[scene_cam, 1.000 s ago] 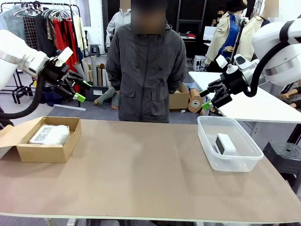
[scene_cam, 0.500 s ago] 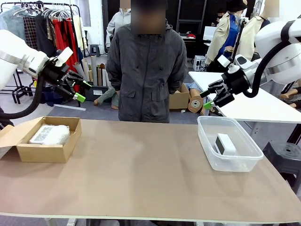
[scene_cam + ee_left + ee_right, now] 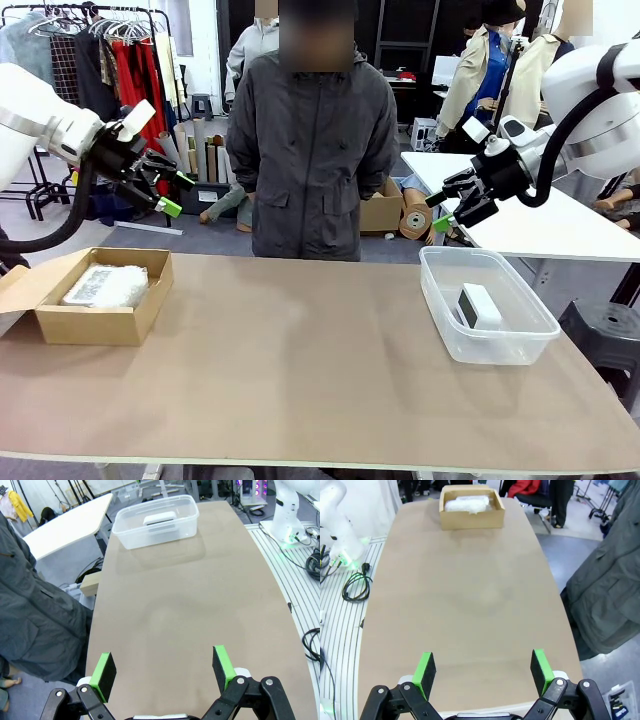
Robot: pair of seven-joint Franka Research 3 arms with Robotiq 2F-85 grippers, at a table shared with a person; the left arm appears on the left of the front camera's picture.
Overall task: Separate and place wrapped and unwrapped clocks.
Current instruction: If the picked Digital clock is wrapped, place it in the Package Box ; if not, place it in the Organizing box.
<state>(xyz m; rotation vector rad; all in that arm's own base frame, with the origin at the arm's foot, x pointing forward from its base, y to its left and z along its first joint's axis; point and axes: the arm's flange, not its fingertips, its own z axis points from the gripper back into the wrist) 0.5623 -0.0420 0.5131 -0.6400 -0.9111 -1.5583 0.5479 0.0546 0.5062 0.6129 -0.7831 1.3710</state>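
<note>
you have the sorting laid out by container, and that explains where everything sits. the wrapped clocks [image 3: 107,285] lie in the brown cardboard box [image 3: 60,322] at the left end of the worktop [image 3: 300,360], a crinkly clear-plastic bundle resting low between its walls; how many blocks are in that bundle you cannot tell from here. the unwrapped clock [image 3: 478,305] stands on its edge in the clear plastic tub [image 3: 500,345] at the right end, dark face turned toward the middle of the worktop. the two containers are well apart, one within each arm's side, so neither arm needs to cross over.

your left gripper [image 3: 165,190] hangs in the air above and behind the box, its fingers spread apart and holding nothing. your right gripper [image 3: 440,208] hangs above the far rim of the tub, fingers likewise apart and empty. both are raised off the worktop, likely so nothing gets knocked.

the person [image 3: 312,150] stands at the far edge, hands not over the worktop. judging from this layout, the separating looks done: wrapped in the box, bare in the tub, nothing loose between them.
</note>
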